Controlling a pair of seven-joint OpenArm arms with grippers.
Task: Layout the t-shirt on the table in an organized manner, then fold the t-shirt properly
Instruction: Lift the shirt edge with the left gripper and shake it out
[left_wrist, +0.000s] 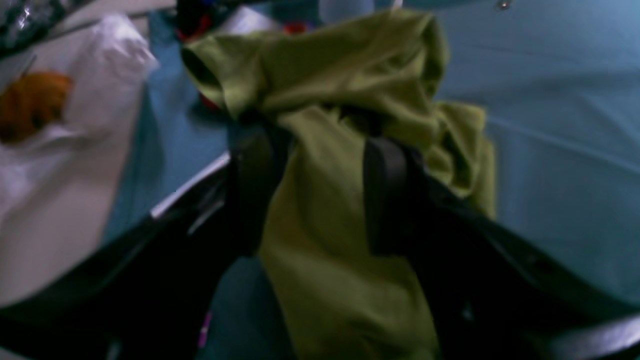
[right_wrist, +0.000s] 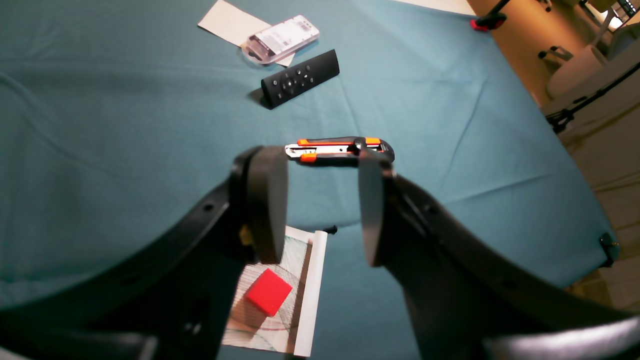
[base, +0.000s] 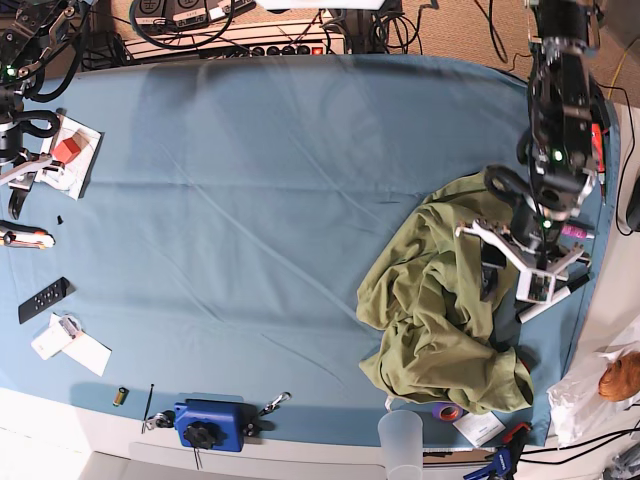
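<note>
The olive-green t-shirt (base: 430, 300) lies crumpled in a heap on the right part of the teal table (base: 250, 180), close to its right edge. My left gripper (base: 498, 290) is raised over the heap's right side. In the left wrist view its two black fingers stand apart, and the t-shirt (left_wrist: 325, 65) lies on the table below them, with nothing between them. My right gripper (right_wrist: 320, 200) hovers open and empty over bare table (right_wrist: 100, 125) at the far left.
Below the right gripper are an orange-black utility knife (right_wrist: 340, 148), a black remote (right_wrist: 300, 78), a clear plastic case (right_wrist: 282, 39) and a red cube (right_wrist: 268, 291) on paper. A blue clamp block (base: 210, 423) and a plastic cup (base: 400, 440) stand at the front edge. A white bag (left_wrist: 100, 75) lies off the table.
</note>
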